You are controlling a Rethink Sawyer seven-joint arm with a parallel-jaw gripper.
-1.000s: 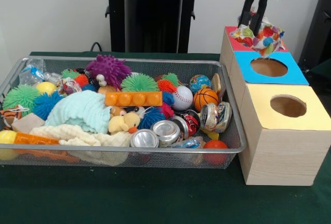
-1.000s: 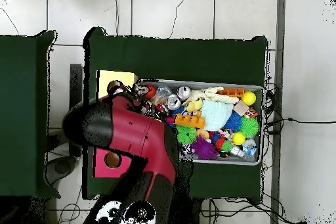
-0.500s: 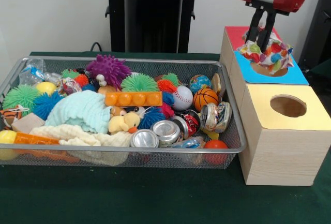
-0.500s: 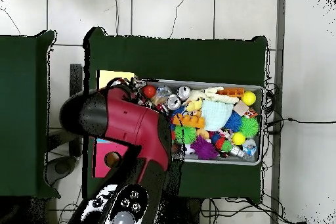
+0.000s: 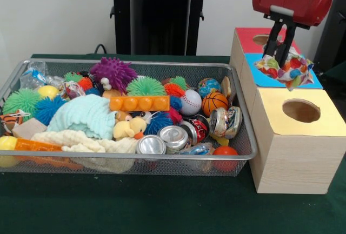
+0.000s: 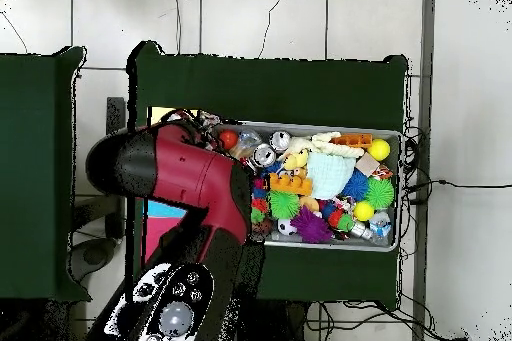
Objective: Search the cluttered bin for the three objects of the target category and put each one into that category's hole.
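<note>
In the front view my gripper [image 5: 281, 57] hangs over the wooden three-hole box [image 5: 292, 153], shut on a bunched cloth with coloured dots [image 5: 287, 68]. The cloth dangles above the blue panel [image 5: 255, 67] and covers its hole, near the edge of the yellow panel. The red panel's hole [image 5: 263, 39] shows behind the fingers. The yellow panel's hole [image 5: 301, 110] lies open in front. A mint knitted cloth [image 5: 84, 116] and a cream cloth [image 5: 81, 142] lie in the wire bin [image 5: 238, 155]. In the overhead view my red arm [image 6: 190, 172] hides the gripper and most of the box.
The bin also holds spiky balls [image 5: 113, 73], a baseball [image 5: 190, 102], a small basketball [image 5: 214, 103], crushed cans [image 5: 174, 136], a plush duck [image 5: 130, 128] and an orange block [image 5: 139, 103]. The bin stands close to the box's left side. In the overhead view the bin [image 6: 395, 242] lies right of my arm.
The gripper has carried the dotted cloth from over the red panel forward across the blue panel toward the yellow one. The red hole is uncovered. Bin contents are unchanged.
</note>
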